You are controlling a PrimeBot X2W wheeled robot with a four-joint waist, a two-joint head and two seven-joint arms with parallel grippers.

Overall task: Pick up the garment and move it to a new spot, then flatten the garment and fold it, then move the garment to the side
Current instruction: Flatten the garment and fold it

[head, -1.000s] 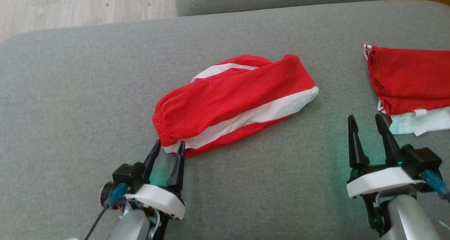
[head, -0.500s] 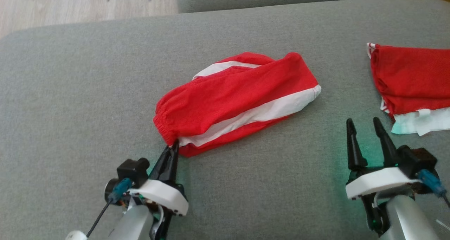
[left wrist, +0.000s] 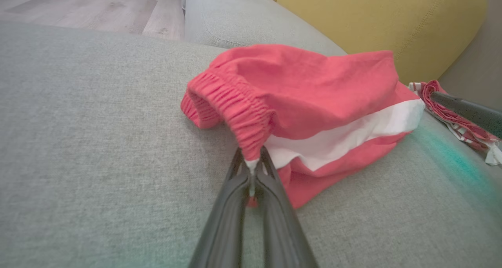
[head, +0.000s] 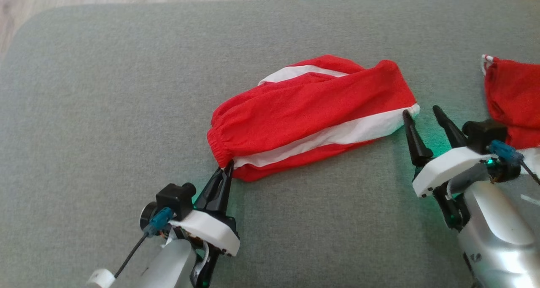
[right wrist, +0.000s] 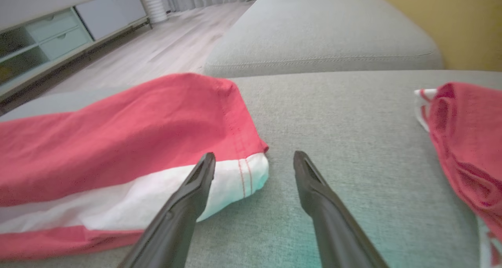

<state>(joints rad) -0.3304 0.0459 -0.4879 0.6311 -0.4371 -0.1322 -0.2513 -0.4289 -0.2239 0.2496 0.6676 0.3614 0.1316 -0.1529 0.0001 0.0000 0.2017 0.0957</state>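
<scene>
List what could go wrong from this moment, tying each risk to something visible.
1. The left gripper pinches only the waistband edge of the shorts; lifting may pull it free.
2. The right gripper is open with just the hem corner between its fingers; closing may catch little or miss.
3. The second red garment lies right beside the right arm and might get dragged.

- Head camera looks steeply down on the grey fabric sofa cushion (head: 105, 90).
- Left wrist camera, low and close, faces the red cloth garment with a white stripe (left wrist: 313, 95) at its elastic end.
- Right wrist camera, equally low, sees its hemmed end.
</scene>
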